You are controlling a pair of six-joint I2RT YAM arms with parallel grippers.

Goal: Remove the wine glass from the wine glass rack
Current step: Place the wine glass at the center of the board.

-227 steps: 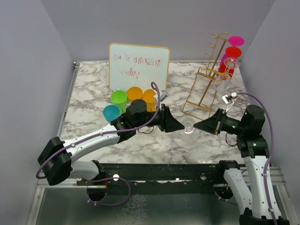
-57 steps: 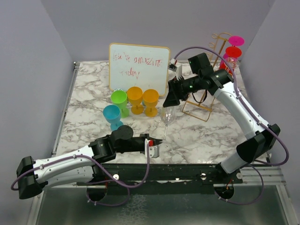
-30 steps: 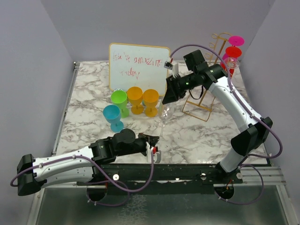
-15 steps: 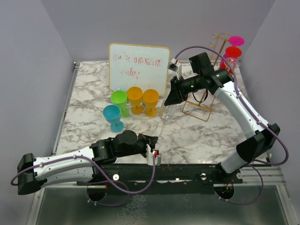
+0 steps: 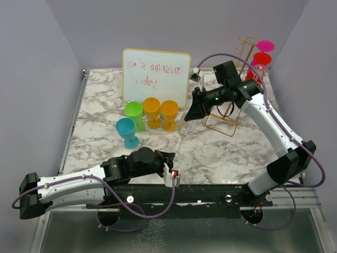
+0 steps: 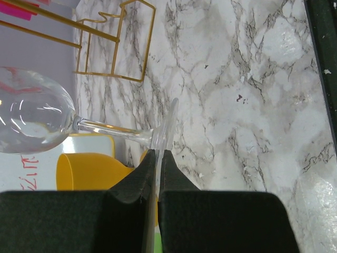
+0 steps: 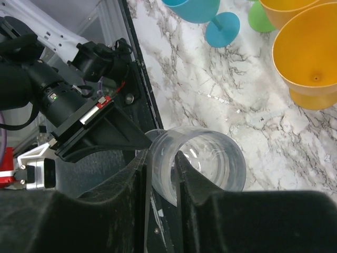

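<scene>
Farthest left, goblets: a blue goblet, a green goblet and two orange goblets stand upright in a cluster on the marble table, left of the frame's centre.
Whiteboard: the whiteboard stands just behind the cluster, with red handwriting on it.
Left gripper: the left gripper sits low in the frame, just left of centre. Its jaws are pressed together, and in the left wrist view their tips touch the edge of the glass's foot.
Wine glass: the clear wine glass is off the rack, at the middle of the frame beside the right-hand orange goblet. It is tilted, bowl up and foot down toward the left gripper.
Right gripper: the right gripper reaches in from the upper right. In the right wrist view one finger is inside the bowl and one outside, not yet clamped on the wall at the rim.
Wine glass rack: the gold wire wine glass rack stands upright at the upper right, behind the right arm.
Hung glasses: a pink glass and a red glass hang on the rack's right side.
</scene>
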